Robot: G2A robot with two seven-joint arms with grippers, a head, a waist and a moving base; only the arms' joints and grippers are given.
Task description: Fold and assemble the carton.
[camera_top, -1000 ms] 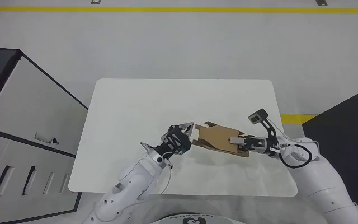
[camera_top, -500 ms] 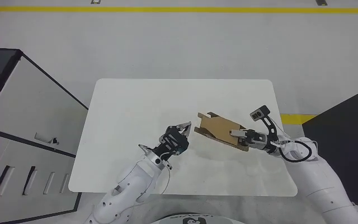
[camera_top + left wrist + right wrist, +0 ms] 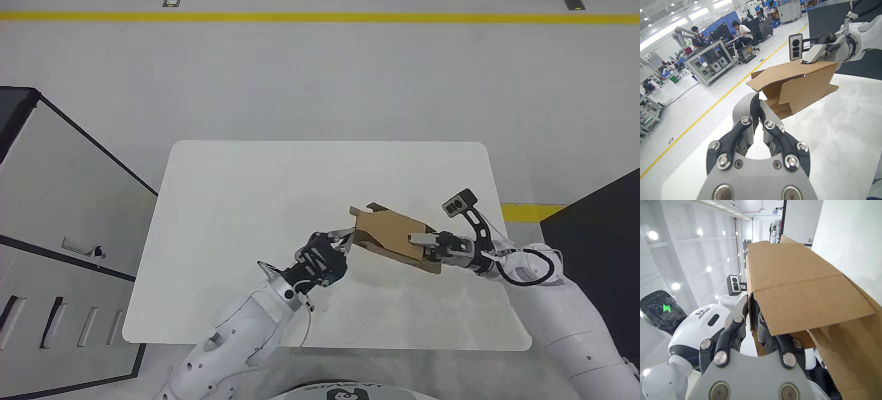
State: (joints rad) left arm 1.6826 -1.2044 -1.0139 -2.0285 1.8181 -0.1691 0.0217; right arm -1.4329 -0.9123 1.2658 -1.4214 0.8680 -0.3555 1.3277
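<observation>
While right fingers (image 3: 735, 312) pinch the carton (image 3: 395, 232), left fingers (image 3: 743, 111) pressed together — just beside its edge.

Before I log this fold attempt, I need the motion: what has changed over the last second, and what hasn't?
The right gripper swung the carton so that its free end went farther from the robot. The left gripper kept its fingers closed and moved in close to that free end. Unchanged: the right gripper's clamp on the carton's other end.
</observation>
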